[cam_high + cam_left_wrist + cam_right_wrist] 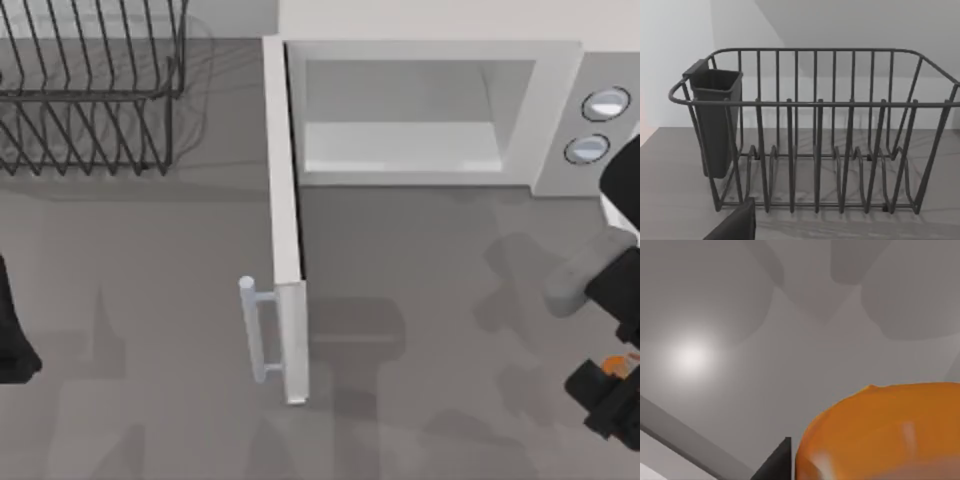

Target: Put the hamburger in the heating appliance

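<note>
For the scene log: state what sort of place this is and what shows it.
Most likely a rendered kitchen counter. A white microwave stands at the back with its door swung open, a black wire dish rack with a cutlery cup sits at the left, and the hamburger is at the right gripper.

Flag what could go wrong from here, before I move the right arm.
The hamburger sits at the right gripper near the table's right edge; a loose hold could drop it. The microwave door juts out open, and a wide swing toward the cavity might strike it.
</note>
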You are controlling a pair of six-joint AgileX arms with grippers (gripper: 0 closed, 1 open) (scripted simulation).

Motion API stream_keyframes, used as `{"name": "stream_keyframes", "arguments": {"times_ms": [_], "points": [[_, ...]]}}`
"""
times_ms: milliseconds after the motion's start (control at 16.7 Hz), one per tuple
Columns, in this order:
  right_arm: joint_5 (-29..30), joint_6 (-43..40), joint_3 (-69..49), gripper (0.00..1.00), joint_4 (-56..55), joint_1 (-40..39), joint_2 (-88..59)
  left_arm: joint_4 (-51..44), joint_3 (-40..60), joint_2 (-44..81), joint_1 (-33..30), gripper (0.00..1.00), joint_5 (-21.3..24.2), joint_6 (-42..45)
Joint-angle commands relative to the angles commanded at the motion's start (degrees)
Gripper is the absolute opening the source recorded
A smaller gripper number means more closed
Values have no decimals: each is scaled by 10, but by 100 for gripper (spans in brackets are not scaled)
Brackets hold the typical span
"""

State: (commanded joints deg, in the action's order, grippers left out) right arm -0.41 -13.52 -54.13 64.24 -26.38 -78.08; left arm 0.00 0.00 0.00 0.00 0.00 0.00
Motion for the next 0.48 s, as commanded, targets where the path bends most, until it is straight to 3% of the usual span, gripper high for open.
{"name": "stream_keyframes", "arguments": {"times_ms": [240,480], "points": [[7,5,-3,0,-19,-5,-11,0,0,0,0,100,0,0],[45,32,-24,0,-125,-20,-67,0,0,0,0,100,0,0]]}}
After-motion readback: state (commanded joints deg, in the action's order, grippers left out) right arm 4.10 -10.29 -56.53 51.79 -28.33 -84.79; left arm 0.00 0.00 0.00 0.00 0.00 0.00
